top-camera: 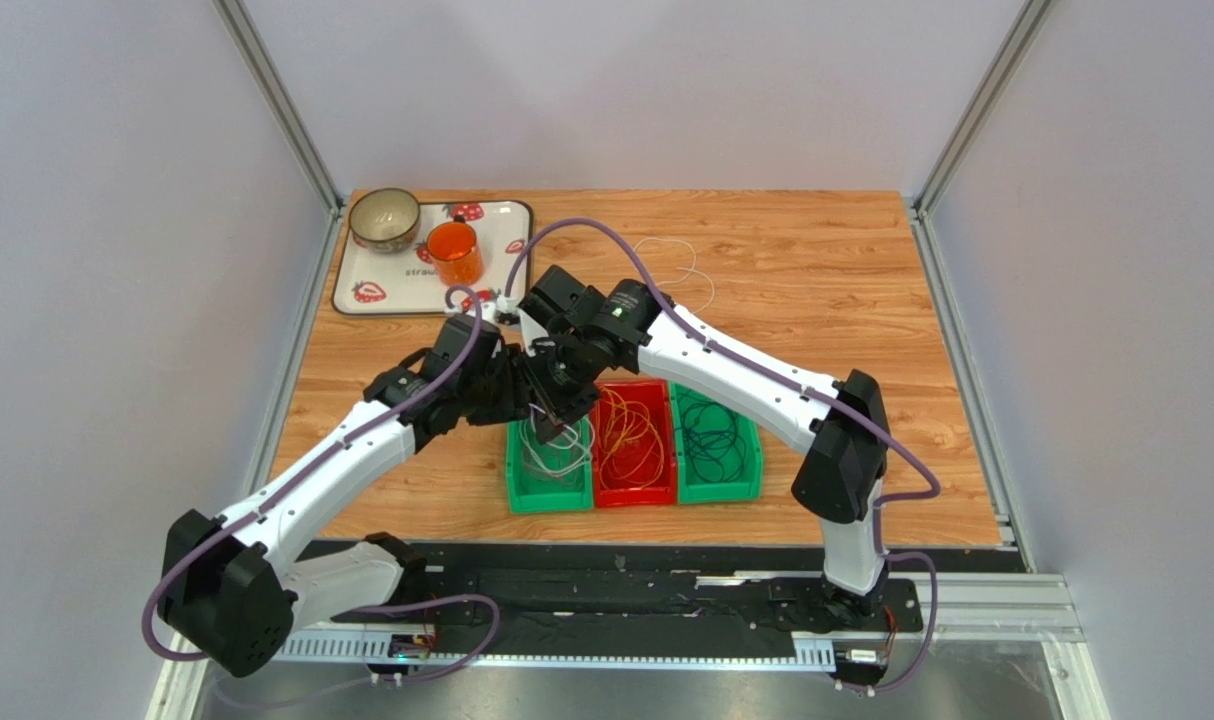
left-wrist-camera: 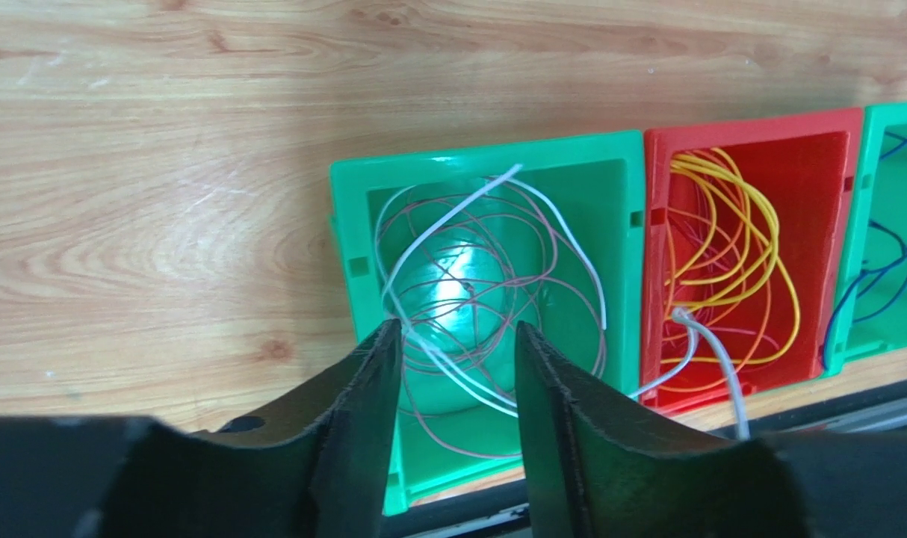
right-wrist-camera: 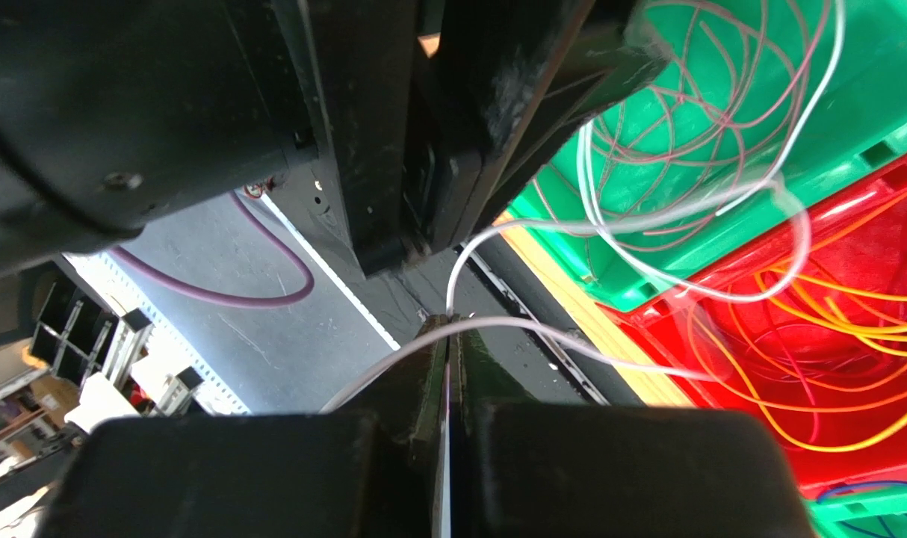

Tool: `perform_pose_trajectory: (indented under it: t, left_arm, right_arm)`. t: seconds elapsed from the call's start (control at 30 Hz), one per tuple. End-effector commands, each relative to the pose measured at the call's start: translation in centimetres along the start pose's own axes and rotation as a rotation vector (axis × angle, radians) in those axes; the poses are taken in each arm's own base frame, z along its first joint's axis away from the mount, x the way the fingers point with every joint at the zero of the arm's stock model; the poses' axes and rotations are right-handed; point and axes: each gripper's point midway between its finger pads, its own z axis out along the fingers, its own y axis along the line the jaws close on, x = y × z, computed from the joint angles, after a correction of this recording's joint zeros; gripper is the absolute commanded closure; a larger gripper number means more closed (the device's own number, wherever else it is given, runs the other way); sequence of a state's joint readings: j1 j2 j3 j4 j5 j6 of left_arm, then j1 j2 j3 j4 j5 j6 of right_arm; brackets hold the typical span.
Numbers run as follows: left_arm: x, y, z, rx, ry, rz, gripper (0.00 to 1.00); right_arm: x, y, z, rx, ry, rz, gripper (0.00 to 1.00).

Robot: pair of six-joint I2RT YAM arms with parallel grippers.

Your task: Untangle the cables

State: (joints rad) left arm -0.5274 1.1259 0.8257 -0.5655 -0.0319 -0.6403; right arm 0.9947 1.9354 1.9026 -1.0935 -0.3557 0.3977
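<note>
A: Where do the cables sit?

B: In 3 bins, side by side near the front of the table (top-camera: 809, 270). The left green bin (left-wrist-camera: 357, 185) has pink loops (left-wrist-camera: 553, 224) plus 1 white cable (right-wrist-camera: 537, 326). The red bin (left-wrist-camera: 750, 126) has orange cables (left-wrist-camera: 761, 213), and the right green bin (left-wrist-camera: 873, 168) has dark cables (top-camera: 711, 432).

A: Grippers?

B: The right gripper (right-wrist-camera: 445, 327) is clamped tight on the white cable, pinched at the very fingertips. From there the strand runs over the red bin and back into the left green bin. The left gripper (left-wrist-camera: 456, 327) is about half open above the left green bin and grips nothing (the wire seen through the gap lies down in the bin, I think).

A: How will it handle?

B: Going by looks, it is near weightless and limp, keeps a loose curl, and has a slick sheath. It is unlikely to break, but it could slide out of a pinch. The white strand crosses the pink loops in several places, so a straight pull may lift the whole nest.

A: Where to take hold?

B: On a free single stretch, clear of the crossings. The bare run above the bin rims looks best. A 2nd hold would better pin the pink loops low in the bin.
</note>
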Motion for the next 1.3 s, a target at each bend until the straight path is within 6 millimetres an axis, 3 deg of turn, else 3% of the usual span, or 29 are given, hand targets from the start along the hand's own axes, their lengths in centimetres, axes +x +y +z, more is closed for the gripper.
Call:
perform_pose_trajectory:
  t: [0.0, 0.1, 0.33, 0.43, 0.6, 0.63, 0.67, 0.73, 0.77, 0.9, 1.07, 1.27]
  left_arm:
    - [-2.5, 0.7, -2.5, -0.039, -0.085, -0.002, 0.44]
    - [-3.0, 1.6, -3.8, -0.068, -0.094, -0.012, 0.43]
    - [-4.3, 2.7, -6.4, -0.103, -0.134, -0.029, 0.44]
    - [-4.7, 2.7, -6.9, -0.095, -0.153, -0.036, 0.46]
    - [-4.8, 2.8, -7.5, -0.082, -0.184, -0.057, 0.48]
    - [-4.5, 2.8, -7.6, -0.069, -0.190, -0.057, 0.48]
    - [-4.4, 2.7, -7.6, -0.056, -0.194, -0.060, 0.48]
    - [-4.3, 2.6, -7.8, -0.044, -0.208, -0.061, 0.48]
    - [-4.3, 2.7, -7.9, -0.042, -0.208, -0.058, 0.48]
    - [-4.3, 1.9, -8.1, 0.005, -0.221, -0.045, 0.48]
    - [-4.3, 0.8, -7.5, 0.071, -0.226, -0.051, 0.51]
    - [-4.1, 0.6, -7.1, 0.090, -0.215, -0.039, 0.54]
  right_arm:
    - [-1.5, 1.9, -1.3, -0.037, -0.064, -0.078, 1.00]
    - [-1.4, 2.3, -0.8, -0.043, -0.055, -0.096, 1.00]
    - [-0.9, -0.2, 1.8, 0.039, -0.020, -0.077, 1.00]
    - [-1.0, -1.6, 3.0, 0.101, -0.015, -0.074, 1.00]
    - [-2.4, -5.7, 4.9, 0.296, -0.075, -0.037, 1.00]
    - [-2.3, -6.1, 5.3, 0.310, -0.076, -0.037, 0.96]
    - [-2.4, -6.5, 5.5, 0.328, -0.089, -0.030, 0.78]
    - [-2.7, -6.6, 5.8, 0.328, -0.106, -0.033, 0.61]
    - [-3.0, -7.0, 5.6, 0.358, -0.121, -0.035, 0.53]
    - [-3.2, -6.6, 4.4, 0.401, -0.132, -0.076, 0.42]
    - [-3.2, -6.2, 3.4, 0.435, -0.121, -0.107, 0.43]
    - [-2.8, -7.8, 0.4, 0.573, -0.124, -0.132, 0.44]
